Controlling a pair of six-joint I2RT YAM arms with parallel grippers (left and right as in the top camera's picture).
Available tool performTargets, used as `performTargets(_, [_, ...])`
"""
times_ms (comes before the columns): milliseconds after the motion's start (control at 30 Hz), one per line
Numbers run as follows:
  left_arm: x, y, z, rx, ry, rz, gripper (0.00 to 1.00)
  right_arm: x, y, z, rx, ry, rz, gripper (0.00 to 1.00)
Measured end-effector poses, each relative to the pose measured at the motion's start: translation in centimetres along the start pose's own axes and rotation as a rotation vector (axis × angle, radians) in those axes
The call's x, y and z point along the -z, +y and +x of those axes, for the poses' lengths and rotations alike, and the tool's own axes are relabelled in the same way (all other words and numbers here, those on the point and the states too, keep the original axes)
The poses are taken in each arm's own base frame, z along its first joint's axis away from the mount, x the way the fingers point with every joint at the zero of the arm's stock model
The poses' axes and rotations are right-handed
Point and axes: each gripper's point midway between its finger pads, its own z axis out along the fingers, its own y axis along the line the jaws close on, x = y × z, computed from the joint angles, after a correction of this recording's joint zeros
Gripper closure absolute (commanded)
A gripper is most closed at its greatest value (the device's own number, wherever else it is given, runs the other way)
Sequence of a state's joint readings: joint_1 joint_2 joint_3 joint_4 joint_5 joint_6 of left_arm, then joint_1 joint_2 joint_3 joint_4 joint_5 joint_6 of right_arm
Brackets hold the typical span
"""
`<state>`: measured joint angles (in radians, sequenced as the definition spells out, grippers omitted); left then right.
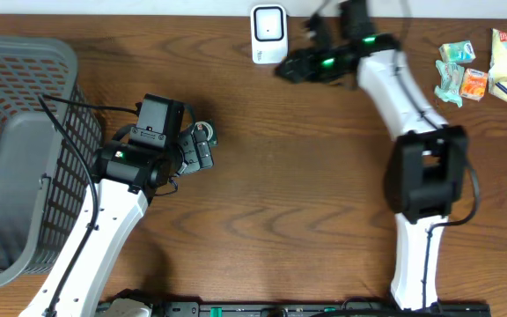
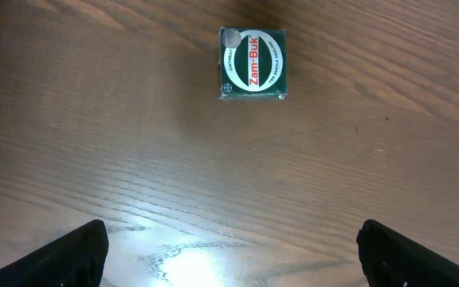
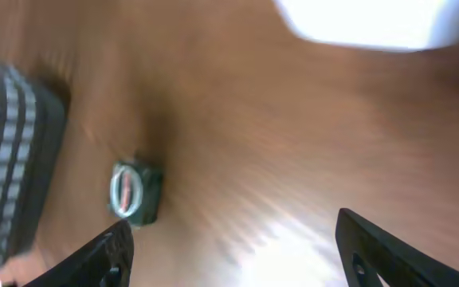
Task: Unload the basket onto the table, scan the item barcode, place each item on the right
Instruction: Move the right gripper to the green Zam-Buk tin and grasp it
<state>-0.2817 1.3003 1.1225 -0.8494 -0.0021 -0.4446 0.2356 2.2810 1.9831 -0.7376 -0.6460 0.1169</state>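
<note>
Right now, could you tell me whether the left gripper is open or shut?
Open: the left gripper has its fingertips wide apart, nothing between them; the Zam-Buk box lies untouched ahead.

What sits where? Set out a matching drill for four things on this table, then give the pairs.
Things:
1. basket
2. scanner
3. snack packets
4. Zam-Buk box

Places:
A. far right corner
B. far edge, near the middle, beside the open right end effector
C. left side
D. lying just ahead of the open left end effector, untouched

Pairs: 1-C, 2-B, 3-A, 4-D
</note>
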Motion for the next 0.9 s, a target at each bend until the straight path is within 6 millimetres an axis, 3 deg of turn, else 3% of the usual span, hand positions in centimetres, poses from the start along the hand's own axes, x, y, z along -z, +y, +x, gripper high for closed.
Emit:
performTargets(200, [0.0, 0.0, 0.0, 0.000, 0.000, 0.000, 0.02, -5.6, 7.0, 3.0, 0.159, 0.076, 0.056, 0.03])
performTargets(400, [0.0, 0.0, 0.0, 0.000, 0.000, 0.000, 0.02, -9.3, 12.4, 5.2, 0.251, 0.071, 0.140, 0.05])
performTargets(633, [0.0, 0.0, 0.0, 0.000, 0.000, 0.000, 0.02, -11.1, 13.9, 6.8, 0.234, 0.082, 0.172, 0.07])
performTargets(900, [0.0, 0.0, 0.0, 0.000, 0.000, 0.000, 0.02, -15.2, 13.0, 10.4, 0.215, 0.159, 0.200, 0.09])
